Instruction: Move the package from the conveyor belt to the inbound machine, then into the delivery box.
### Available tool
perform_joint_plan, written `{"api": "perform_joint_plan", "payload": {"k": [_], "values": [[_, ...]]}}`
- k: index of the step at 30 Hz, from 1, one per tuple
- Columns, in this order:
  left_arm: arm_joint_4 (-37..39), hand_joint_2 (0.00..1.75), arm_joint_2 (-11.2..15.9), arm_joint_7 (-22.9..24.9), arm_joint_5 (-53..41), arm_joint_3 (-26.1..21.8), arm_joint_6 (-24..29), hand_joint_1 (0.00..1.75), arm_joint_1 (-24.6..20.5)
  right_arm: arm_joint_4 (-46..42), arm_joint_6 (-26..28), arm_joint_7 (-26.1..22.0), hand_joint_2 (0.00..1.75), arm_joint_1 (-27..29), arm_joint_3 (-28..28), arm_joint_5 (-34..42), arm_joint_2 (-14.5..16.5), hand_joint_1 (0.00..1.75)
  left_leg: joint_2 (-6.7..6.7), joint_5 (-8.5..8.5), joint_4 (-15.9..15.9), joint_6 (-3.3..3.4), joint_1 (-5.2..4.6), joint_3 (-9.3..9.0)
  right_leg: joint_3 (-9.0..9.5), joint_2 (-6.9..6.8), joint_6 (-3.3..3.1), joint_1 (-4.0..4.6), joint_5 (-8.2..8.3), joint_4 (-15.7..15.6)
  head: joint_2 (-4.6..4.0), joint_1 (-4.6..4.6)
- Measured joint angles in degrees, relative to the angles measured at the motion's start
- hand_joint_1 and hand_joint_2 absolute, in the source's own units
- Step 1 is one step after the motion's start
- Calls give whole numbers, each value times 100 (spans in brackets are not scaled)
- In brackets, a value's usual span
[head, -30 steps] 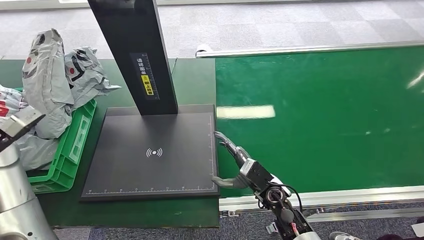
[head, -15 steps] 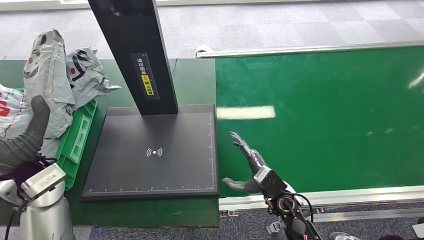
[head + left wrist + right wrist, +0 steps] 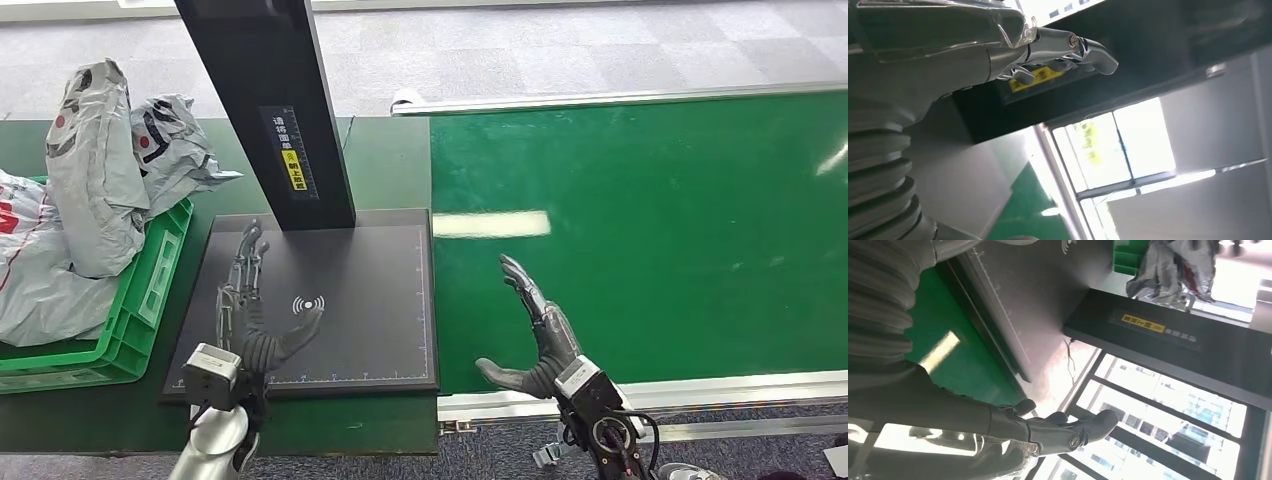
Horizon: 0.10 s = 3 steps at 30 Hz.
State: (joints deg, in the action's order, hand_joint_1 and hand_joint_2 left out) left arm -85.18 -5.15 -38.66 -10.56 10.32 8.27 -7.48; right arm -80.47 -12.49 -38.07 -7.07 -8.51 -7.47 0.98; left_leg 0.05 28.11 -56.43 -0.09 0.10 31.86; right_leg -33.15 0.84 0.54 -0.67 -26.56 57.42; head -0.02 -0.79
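Both hands are spread and empty: left hand (image 3: 245,305) over the scanner platform (image 3: 350,270), right hand (image 3: 535,335) over the bare conveyor belt (image 3: 650,220). Packages (image 3: 95,190) sit piled in the green crate (image 3: 150,290) beyond the left hand; that overfull heap could spill.

Dark green table (image 3: 385,160) carries black scanner platform (image 3: 370,270) and green crate (image 3: 150,290); conveyor belt (image 3: 650,220) alongside.
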Motion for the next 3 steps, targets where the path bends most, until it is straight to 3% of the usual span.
{"api": "perform_joint_plan", "payload": {"k": [3], "values": [[238,175,-54,88,19,5,-190,0,68,-85,-14,10,175,-7,7,4,34,0,-2,0,0,0,1,1,1,-2,0,1,0,0,0,0]]}}
